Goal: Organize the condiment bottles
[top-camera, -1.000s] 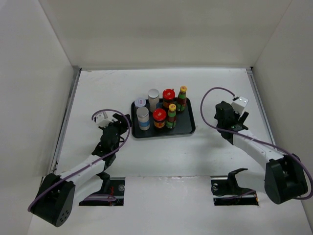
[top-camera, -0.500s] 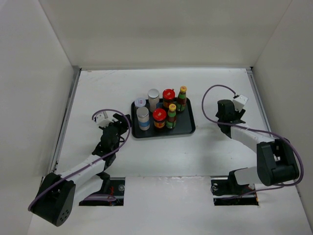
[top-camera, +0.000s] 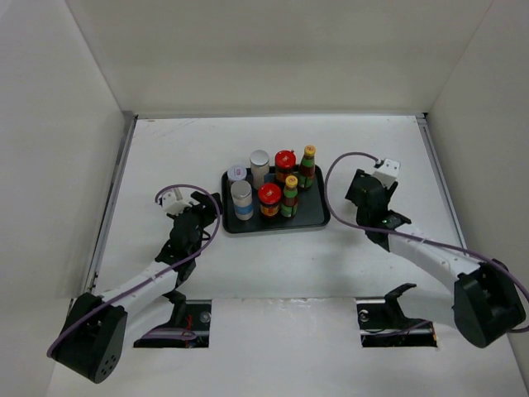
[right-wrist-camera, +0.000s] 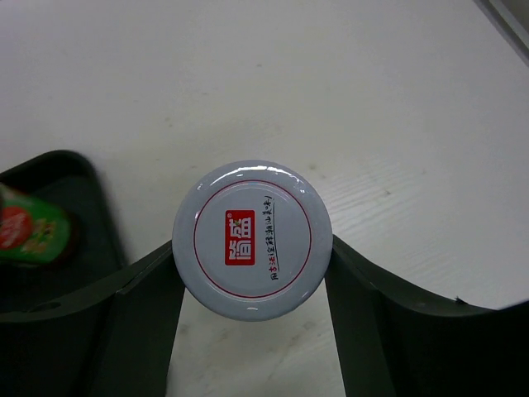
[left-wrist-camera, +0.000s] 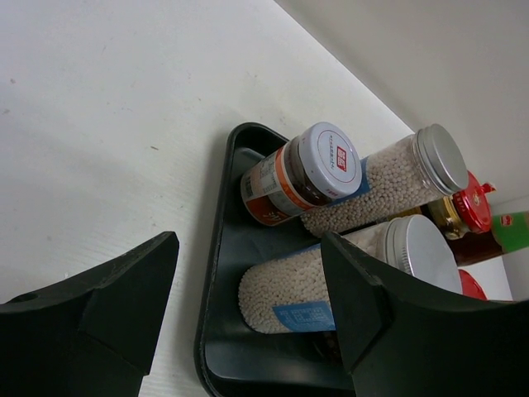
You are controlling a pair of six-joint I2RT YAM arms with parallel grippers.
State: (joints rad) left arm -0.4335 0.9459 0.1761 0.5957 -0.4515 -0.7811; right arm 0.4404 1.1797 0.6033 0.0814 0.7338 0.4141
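The black tray (top-camera: pixel 318 217) holds several condiment bottles: two silver-capped shakers (top-camera: pixel 241 199), two red-lidded jars (top-camera: pixel 269 197), two green yellow-capped bottles (top-camera: pixel 307 166) and a pale-lidded jar (top-camera: pixel 237 174). My right gripper (top-camera: pixel 361 197) is just right of the tray. In the right wrist view it (right-wrist-camera: pixel 252 252) is shut on another pale-lidded jar (right-wrist-camera: pixel 252 238), seen from above; that jar is hidden in the top view. My left gripper (top-camera: pixel 204 212) is open and empty at the tray's left edge, with the shakers (left-wrist-camera: pixel 347 285) and the pale-lidded jar (left-wrist-camera: pixel 326 164) ahead of it (left-wrist-camera: pixel 248 248).
White walls close the table in at the back and both sides. The tray corner (right-wrist-camera: pixel 50 169) and a green bottle (right-wrist-camera: pixel 29 236) lie close to the left of my right gripper. Bare white table lies around the tray.
My right gripper has moved left, closer to the tray's right edge. The left arm and the bottles on the tray have not moved.
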